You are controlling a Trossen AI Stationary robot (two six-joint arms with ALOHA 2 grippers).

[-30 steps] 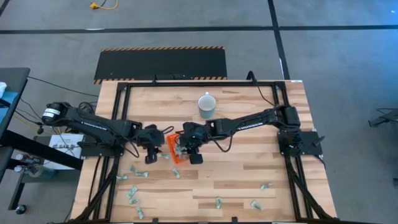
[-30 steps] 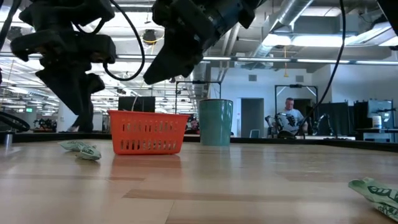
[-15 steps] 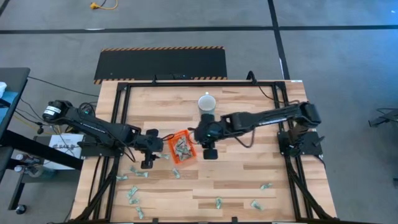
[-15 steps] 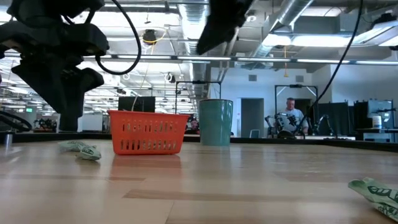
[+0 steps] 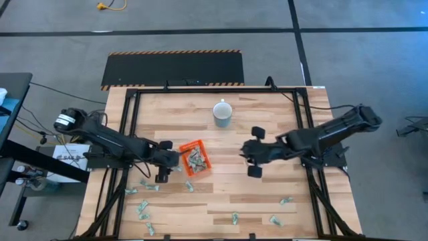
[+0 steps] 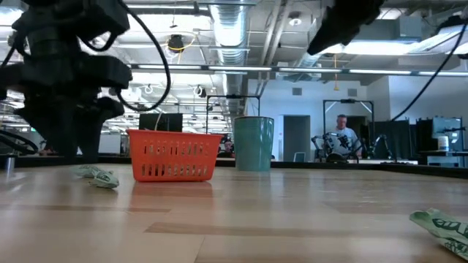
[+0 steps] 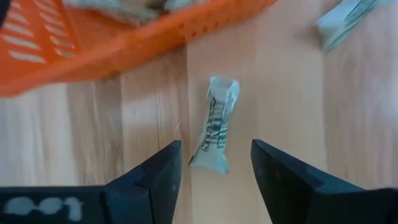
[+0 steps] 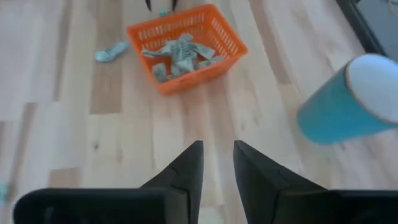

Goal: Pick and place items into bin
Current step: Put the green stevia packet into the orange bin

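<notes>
The orange bin (image 5: 185, 161) sits left of the table's middle with several green-and-white items (image 8: 180, 56) in it. My left gripper (image 7: 214, 168) hangs open just left of the bin, pointing steeply down. Its fingers stand on either side of one wrapped item (image 7: 216, 132) lying flat on the wood, without touching it. My right gripper (image 5: 253, 152) hovers high over bare wood right of the bin. In the right wrist view (image 8: 217, 165) its fingers stand a narrow gap apart with nothing between them.
A pale blue mug (image 5: 223, 112) stands beyond the bin. Loose items lie near the front left (image 5: 144, 187), front middle (image 5: 234, 217) and front right (image 5: 286, 199). One more item (image 7: 348, 18) lies close by the left gripper. A person shows far behind the table (image 6: 338, 139).
My right gripper has swung quickly from over the bin toward the table's right edge, rising as it went. My left gripper has sunk a little toward the item lying left of the bin. The bin and the mug have kept their places.
</notes>
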